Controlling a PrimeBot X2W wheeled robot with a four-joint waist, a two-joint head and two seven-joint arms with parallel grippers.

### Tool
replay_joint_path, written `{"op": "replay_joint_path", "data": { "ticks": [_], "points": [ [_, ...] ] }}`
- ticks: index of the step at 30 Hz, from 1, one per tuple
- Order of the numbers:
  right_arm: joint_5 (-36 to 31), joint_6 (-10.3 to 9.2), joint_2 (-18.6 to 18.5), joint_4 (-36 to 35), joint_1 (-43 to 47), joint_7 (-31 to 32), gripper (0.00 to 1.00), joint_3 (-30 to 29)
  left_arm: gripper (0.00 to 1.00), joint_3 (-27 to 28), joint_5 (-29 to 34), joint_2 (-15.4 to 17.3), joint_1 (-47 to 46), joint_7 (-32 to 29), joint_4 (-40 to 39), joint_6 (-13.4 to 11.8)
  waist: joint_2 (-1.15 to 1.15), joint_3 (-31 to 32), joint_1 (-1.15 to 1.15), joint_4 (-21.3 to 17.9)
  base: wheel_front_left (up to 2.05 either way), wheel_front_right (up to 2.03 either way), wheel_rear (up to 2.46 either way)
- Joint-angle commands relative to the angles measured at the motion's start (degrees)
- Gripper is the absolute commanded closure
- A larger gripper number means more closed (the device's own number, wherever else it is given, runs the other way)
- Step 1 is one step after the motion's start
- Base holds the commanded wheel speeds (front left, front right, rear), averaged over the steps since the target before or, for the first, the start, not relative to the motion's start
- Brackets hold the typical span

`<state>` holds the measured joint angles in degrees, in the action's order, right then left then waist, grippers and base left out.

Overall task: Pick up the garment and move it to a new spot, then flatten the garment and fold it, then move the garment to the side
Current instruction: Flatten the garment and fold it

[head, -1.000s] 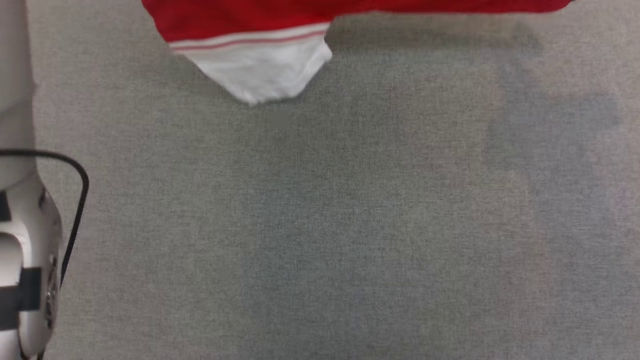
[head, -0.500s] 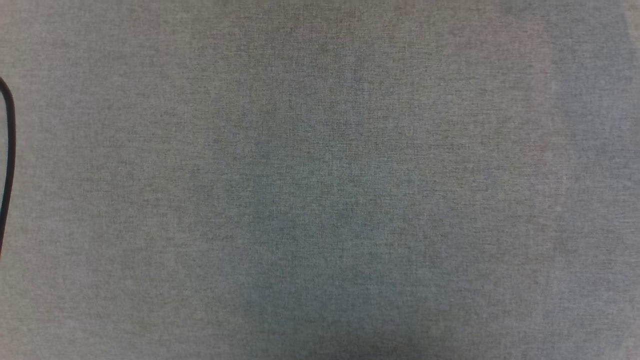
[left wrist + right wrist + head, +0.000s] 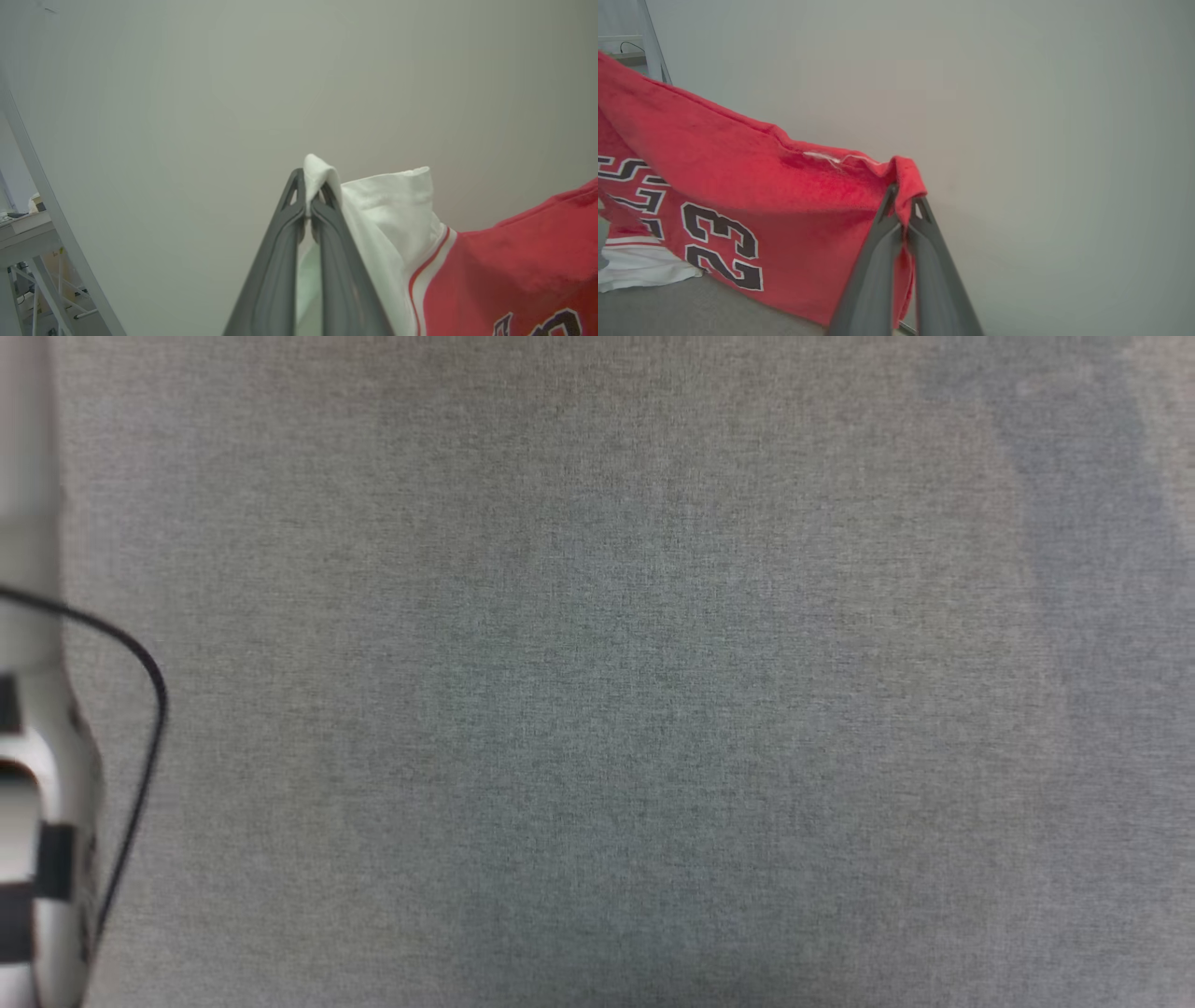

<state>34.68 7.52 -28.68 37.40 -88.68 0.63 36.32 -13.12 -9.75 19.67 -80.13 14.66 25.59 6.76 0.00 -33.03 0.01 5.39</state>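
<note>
1. Left forearm [image 3: 37, 784]: back at 9 o'clock in the head view, over grey surface [image 3: 597, 709].
2. Left gripper [image 3: 308, 210]: raised, clamped on white sleeve of the garment [image 3: 504, 261].
3. Right gripper [image 3: 903, 219]: raised, clamped on red edge; the garment hangs towards 8 o'clock.

Soft even light, faint shadows, slight blur

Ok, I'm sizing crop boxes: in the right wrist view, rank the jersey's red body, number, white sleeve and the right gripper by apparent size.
1. red body
2. right gripper; it sits nearest the camera, so its rank is inflated
3. number
4. white sleeve
</note>
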Motion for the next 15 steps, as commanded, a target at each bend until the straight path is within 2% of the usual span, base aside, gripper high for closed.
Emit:
{"op": "replay_joint_path", "data": {
  "ticks": [1, 15],
  "points": [
    [1.2, -0.03, -0.7, -0.4, 3.1, -0.8, 1.0, 1.3, 1.0, 0.4, -0.6, -0.3, 4.1, 0.3, -1.7, -0.4, 0.0, 1.8, -0.01, 0.3, 0.0, 0.0, 0.0],
    [10.7, -0.03, -6.1, -5.7, 29.2, -6.1, 1.0, 9.4, 1.0, 2.8, -1.3, -1.0, 42.0, 0.3, -15.7, -4.2, 0.0, 13.1, -0.01, 0.1, 0.0, 0.0, 0.0]
  ]
}}
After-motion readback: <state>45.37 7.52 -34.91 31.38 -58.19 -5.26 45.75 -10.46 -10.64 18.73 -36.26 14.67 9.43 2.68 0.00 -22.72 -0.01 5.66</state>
